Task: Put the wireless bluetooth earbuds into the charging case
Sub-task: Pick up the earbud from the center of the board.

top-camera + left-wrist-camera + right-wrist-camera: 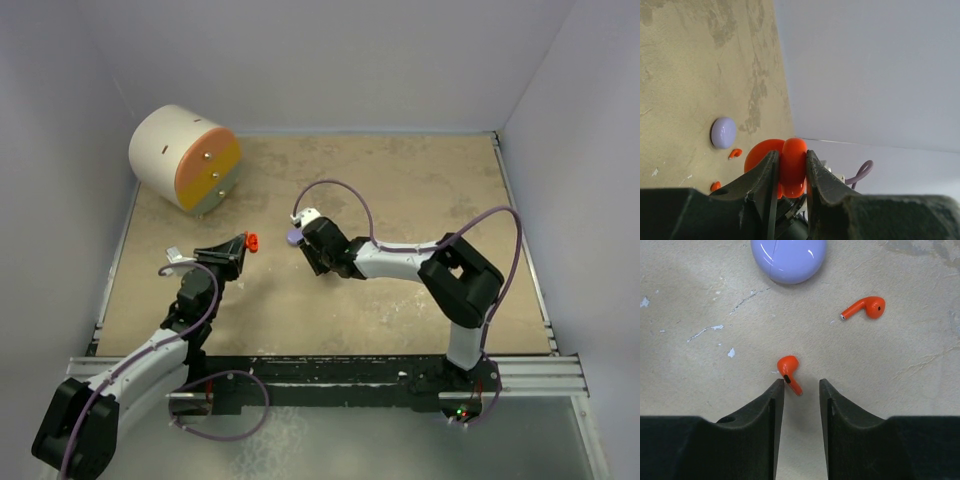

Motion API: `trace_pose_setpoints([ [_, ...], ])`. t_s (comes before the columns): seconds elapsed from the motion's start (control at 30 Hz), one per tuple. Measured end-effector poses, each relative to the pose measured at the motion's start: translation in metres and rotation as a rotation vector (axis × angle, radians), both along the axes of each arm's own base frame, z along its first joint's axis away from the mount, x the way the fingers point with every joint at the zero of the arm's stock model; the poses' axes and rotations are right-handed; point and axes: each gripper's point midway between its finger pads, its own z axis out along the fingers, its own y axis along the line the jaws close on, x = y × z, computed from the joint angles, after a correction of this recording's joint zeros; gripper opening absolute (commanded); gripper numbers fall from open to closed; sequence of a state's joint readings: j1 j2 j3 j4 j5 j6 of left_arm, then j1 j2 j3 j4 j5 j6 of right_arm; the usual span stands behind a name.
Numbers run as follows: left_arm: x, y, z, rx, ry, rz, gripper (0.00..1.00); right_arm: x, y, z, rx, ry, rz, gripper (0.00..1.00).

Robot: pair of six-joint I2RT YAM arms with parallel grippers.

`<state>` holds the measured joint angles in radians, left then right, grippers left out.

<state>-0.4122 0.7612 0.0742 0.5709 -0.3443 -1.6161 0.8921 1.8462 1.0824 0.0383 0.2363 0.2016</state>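
Note:
My left gripper (791, 156) is shut on a round red charging case (790, 165), which it holds edge-on above the table; in the top view the gripper (240, 250) and the case (252, 241) are left of centre. My right gripper (799, 383) is open, low over the table. One red earbud (789, 372) lies just ahead of its left fingertip. A second red earbud (865, 307) lies further off to the right. A closed lavender case (788, 257) lies beyond them and also shows in the top view (293, 236). The lavender earbuds are out of view.
A white drum (185, 158) with an orange, yellow and green face lies at the table's back left. Grey walls enclose the table on three sides. The right arm's purple cable (345, 190) loops above it.

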Motion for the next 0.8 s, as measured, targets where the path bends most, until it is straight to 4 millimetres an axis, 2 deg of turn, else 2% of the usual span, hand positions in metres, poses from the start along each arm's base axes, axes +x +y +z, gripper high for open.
trace_pose_setpoints([
  [0.53, 0.0, 0.0, -0.0017, 0.0, 0.001, 0.0, 0.0, 0.0015, 0.0037, -0.0074, -0.013, 0.004, 0.024, 0.3],
  [0.67, -0.0001, 0.0, -0.0017, 0.0, 0.001, 0.0, 0.0, 0.0025, 0.0065, -0.0076, -0.008, 0.001, 0.034, 0.23],
  [0.8, -0.0001, 0.0001, -0.0015, -0.001, 0.0, 0.0, 0.0, 0.0047, 0.0089, -0.0077, -0.007, -0.006, 0.04, 0.1],
])
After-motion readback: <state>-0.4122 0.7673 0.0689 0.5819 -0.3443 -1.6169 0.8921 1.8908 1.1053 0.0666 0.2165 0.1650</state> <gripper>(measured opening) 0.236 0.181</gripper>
